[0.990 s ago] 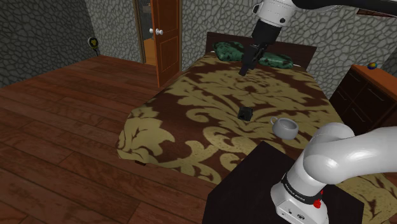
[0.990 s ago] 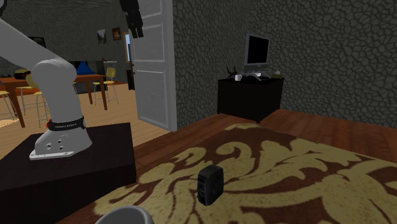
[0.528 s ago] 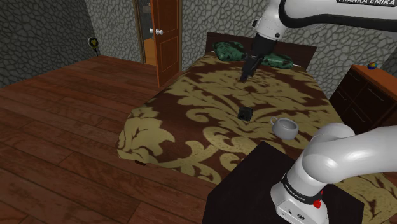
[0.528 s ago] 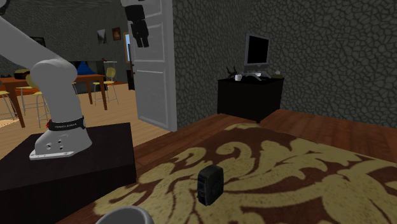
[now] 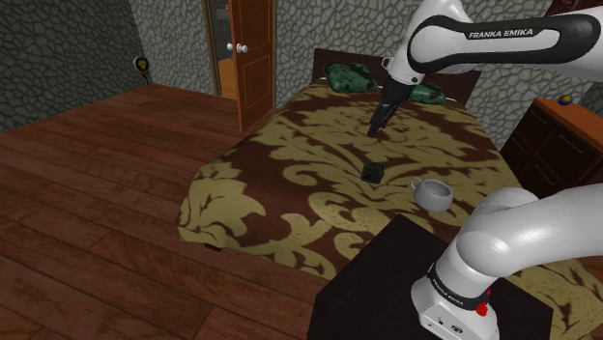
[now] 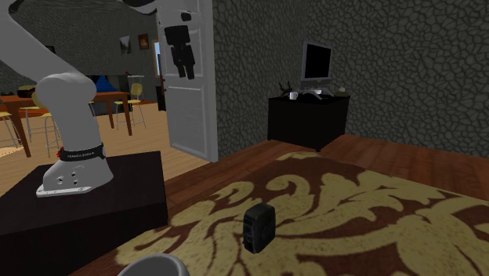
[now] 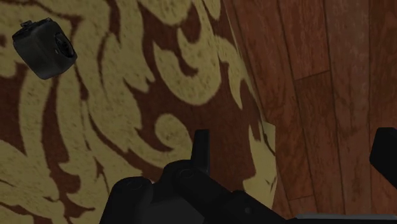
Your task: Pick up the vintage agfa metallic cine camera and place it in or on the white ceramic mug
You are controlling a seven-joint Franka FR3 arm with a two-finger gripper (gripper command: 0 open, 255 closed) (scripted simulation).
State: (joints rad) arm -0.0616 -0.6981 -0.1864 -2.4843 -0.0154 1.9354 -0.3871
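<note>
**A:** Entry. The camera (image 5: 372, 173), a small dark box, lies on the patterned bedspread (image 5: 290, 145) about mid-bed, with nothing gripping it. The mug (image 5: 434, 192) stands near it on the side toward the stand (image 5: 377, 290). The two do not touch, and its opening faces up as far as we can tell.

**B:** Noted. And the gripper (image 5: 375, 129)?

**A:** Released. In the wrist view its fingers (image 7: 201, 149) stand wide apart with nothing between them. The hand hangs well above the spread. The camera sits off to one side of the fingers, not between them.

**B:** So we judge the step in hand to be the approach. What should we mind?

**A:** First we bring the hand across until the camera is centred between the fingers, and only then descend. The camera looks turned relative to the fingers, so we would rotate the wrist to close across its flat faces rather than a corner or the lens side. We hold the jaws wide until the pads pass the top edge.

**B:** Depth?

**A:** The spread is probably soft. We go low enough for a firm hold but do not press the body into the cloth. We also stay clear of the mug on the way down.
</note>
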